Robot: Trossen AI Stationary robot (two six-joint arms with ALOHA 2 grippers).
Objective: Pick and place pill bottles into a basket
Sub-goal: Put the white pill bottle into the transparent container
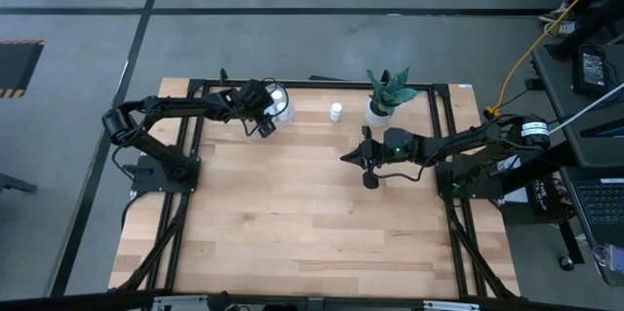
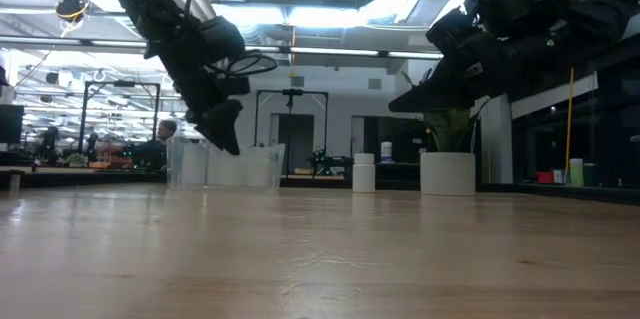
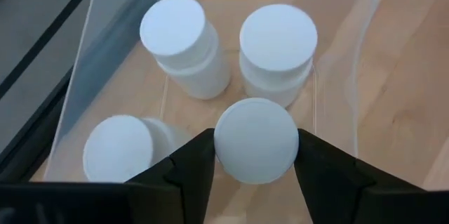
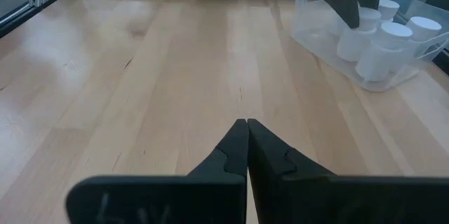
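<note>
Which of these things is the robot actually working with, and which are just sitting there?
In use: small white capped pill bottles, one between the left gripper's fingers, one loose on the table; clear plastic basket.
Just there: white pot with green plant; right gripper, idle.

Grey floor (image 1: 88,77), bright ceiling lights (image 2: 330,14).

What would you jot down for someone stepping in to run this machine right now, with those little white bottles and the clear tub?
Left gripper: over the basket at the table's far left, fingers either side of a pill bottle down inside it; release looks underway.
Right gripper: shut, empty, waiting above mid-table.
Done: three other bottles stand in the basket, so four are in.
Left: one bottle on the table's far edge, beside the plant pot. Finish the release, then fetch that one.
</note>
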